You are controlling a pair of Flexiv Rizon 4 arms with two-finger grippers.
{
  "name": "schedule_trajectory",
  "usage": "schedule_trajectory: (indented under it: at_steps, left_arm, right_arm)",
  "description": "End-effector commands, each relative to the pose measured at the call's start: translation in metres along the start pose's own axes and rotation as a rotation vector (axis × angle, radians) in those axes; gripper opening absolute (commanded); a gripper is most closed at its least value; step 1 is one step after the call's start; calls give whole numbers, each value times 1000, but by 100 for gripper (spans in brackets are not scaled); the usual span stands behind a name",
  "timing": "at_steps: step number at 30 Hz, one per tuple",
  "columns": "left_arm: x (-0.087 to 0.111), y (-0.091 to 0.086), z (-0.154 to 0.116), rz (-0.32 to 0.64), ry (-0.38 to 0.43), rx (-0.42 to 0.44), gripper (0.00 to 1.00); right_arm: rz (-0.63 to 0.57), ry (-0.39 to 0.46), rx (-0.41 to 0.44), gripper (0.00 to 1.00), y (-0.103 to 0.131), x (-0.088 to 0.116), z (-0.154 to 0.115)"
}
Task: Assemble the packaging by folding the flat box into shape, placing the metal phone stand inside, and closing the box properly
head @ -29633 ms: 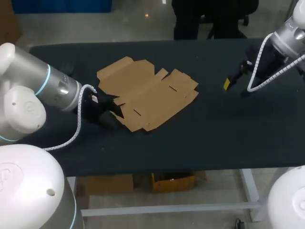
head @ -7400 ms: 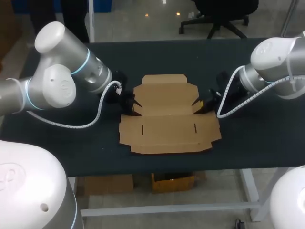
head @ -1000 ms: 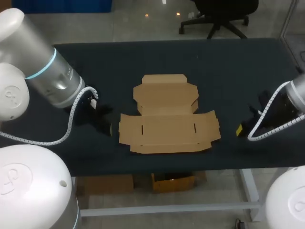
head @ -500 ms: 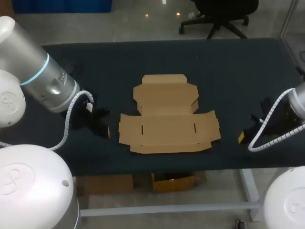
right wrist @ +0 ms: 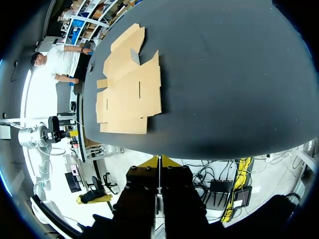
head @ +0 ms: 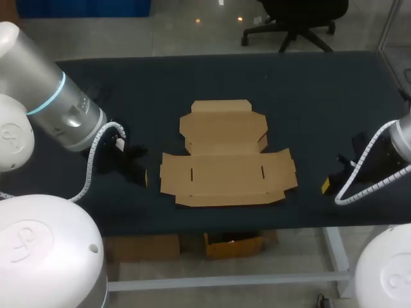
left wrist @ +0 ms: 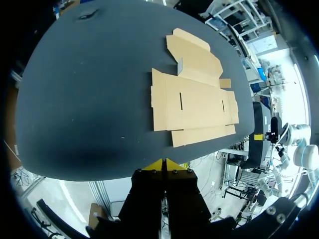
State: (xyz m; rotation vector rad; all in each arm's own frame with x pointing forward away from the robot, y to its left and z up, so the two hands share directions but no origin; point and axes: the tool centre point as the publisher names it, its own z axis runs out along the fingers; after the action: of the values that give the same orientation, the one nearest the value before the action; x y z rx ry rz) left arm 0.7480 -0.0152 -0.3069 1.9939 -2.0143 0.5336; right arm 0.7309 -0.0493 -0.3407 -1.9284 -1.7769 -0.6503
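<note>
Step in hand: I am judging this to be the folding stage, hardly begun; the flat box (head: 228, 163) is lying spread open, no wall raised into shape, though a small flap beside its far panel is standing up a little.

Where the box is: it is resting in the middle of the tabletop (head: 308, 96), the wide slotted panel nearest me and the narrower panel beyond it.

Phone stand: the metal phone stand is not showing in any view, so I cannot say where it is waiting.

Left hand: my left hand (head: 142, 174) is hovering just off the box's left edge, apart from the cardboard; in its wrist view the yellow tips are pressing together, clenched on nothing.

Right hand: my right hand (head: 325, 185) is hanging off the box's right side, farther from the cardboard than the left one is; its tips are likewise meeting, gripping nothing.

Next move, as I judge it: both hands are needing to part their fingers and come in low at the side flaps, so that the walls can be lifted from both ends together.

Care: the cardboard is light and may be sliding if only one side is pushed.
</note>
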Motion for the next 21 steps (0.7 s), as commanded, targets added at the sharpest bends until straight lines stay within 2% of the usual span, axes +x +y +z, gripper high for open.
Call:
schedule_trajectory:
  at_steps: [1,14,21]
  left_arm:
    - [0,0,0,1,-2,0,0]
    - [-6,7,27,-53,61,-14,0]
    - [-9,9,44,-76,77,-38,0]
  right_arm:
    - [3,3,5,0,3,1,4]
    - [31,-30,-24,0,4,-2,26]
    - [11,0,-34,0,3,-8,36]
